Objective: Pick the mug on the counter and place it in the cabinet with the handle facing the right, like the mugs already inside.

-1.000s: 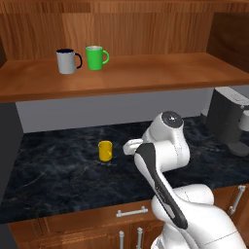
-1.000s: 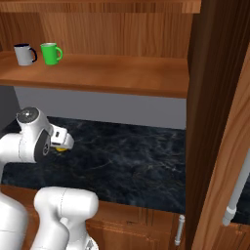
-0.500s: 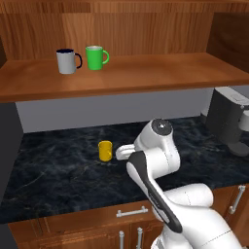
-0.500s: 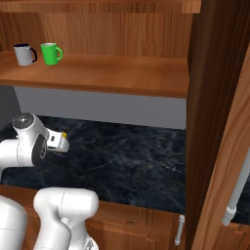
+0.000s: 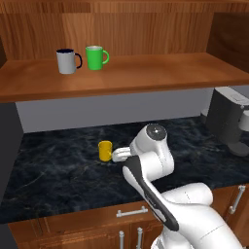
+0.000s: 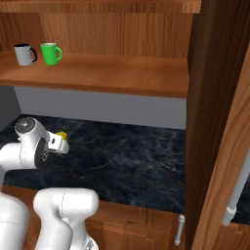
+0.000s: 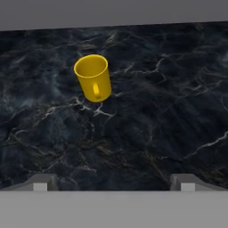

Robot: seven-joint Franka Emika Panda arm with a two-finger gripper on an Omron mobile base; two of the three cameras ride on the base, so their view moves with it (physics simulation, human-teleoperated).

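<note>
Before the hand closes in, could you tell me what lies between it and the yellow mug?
Just bare black counter between hand and mug, per the hand view.

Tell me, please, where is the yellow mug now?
The yellow mug stands upright on the black counter, toward its left part in the left base view, below the cabinet shelf and just left of the arm.

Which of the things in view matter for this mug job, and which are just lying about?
Job:
yellow mug, upright on the counter
its handle
cabinet
gripper, open, short of the mug

Lying about:
grey mug and green mug (handle pattern only)
coffee machine
drawers
</note>
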